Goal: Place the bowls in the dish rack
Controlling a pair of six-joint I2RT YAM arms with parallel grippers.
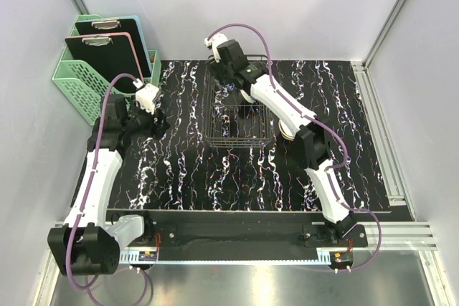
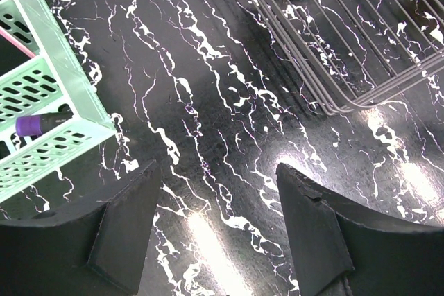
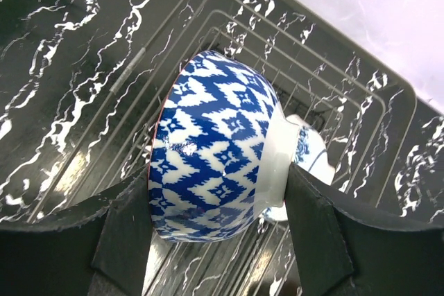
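Note:
The dark wire dish rack [image 1: 240, 125] stands mid-table; its floor wires also show in the right wrist view [image 3: 347, 95] and one corner in the left wrist view [image 2: 361, 39]. My right gripper [image 3: 218, 171] is shut on a white bowl with a blue pattern [image 3: 208, 164], held on its side, rim to the left, over the rack. In the top view this gripper [image 1: 228, 85] is at the rack's far end. A second blue-and-white bowl [image 3: 310, 155] lies in the rack behind it. My left gripper [image 2: 215, 168] is open and empty above bare table, left of the rack [image 1: 159, 121]. The other bowls are hidden.
A mint green lattice basket [image 1: 79, 80] with clipboards stands at the far left, and its corner shows in the left wrist view [image 2: 62, 102]. A pale round thing [image 1: 287, 134] sits right of the rack, mostly hidden under the right arm. The black marbled table [image 1: 215, 177] stretches in front.

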